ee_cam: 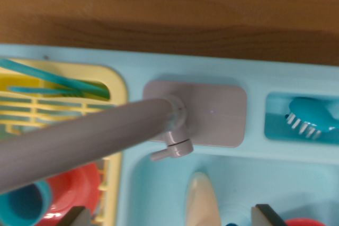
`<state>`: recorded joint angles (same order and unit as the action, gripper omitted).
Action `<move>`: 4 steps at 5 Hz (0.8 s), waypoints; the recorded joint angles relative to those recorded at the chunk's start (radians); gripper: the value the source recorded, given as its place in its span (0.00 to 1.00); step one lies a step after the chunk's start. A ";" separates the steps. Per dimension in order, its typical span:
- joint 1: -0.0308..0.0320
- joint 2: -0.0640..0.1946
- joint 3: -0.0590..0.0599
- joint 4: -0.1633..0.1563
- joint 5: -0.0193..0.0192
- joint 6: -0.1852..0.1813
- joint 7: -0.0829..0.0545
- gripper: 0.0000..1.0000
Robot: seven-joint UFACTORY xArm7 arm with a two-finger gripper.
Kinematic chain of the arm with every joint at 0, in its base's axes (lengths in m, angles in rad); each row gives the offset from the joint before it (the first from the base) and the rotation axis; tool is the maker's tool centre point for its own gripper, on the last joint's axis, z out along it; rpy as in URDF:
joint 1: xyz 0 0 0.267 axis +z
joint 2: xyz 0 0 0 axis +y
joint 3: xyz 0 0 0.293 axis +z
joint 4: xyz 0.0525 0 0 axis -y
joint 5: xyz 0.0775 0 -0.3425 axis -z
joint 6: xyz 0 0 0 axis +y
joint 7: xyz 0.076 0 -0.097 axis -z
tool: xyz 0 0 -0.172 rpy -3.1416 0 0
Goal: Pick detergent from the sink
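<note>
Looking straight down from the wrist of the arm, a toy sink (318, 183) in pale blue fills the lower frame, with a cream bottle (201, 202), most likely the detergent, lying in the basin just below the grey tap (79, 141). The gripper (172, 216) hangs over the basin, its two dark fingertips (74, 216) showing only at the bottom edge, set wide apart and holding nothing, with the bottle between them. The tap's long spout sweeps across to the wrist view's left, over a yellow rack (114, 86) holding a red bowl (79, 183) and a teal cup (24, 205); a teal brush (312, 117) sits in a side tray at the right. The risks from here: the spout stands higher than the basin and near the descent path, so a drop too far forward could knock a finger against it. The bottle looks smooth and tapered, so a grip near its narrow end could slide off. A red object (304, 222) at the lower right lies near the right finger and could be nudged
</note>
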<state>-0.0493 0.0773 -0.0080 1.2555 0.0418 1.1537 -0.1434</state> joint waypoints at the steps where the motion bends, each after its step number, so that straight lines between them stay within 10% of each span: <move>1: -0.0041 0.012 -0.005 -0.040 0.0014 -0.046 -0.018 0.00; 4: -0.0084 0.025 -0.010 -0.081 0.0028 -0.093 -0.037 0.00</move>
<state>-0.0576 0.1023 -0.0183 1.1746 0.0446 1.0611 -0.1806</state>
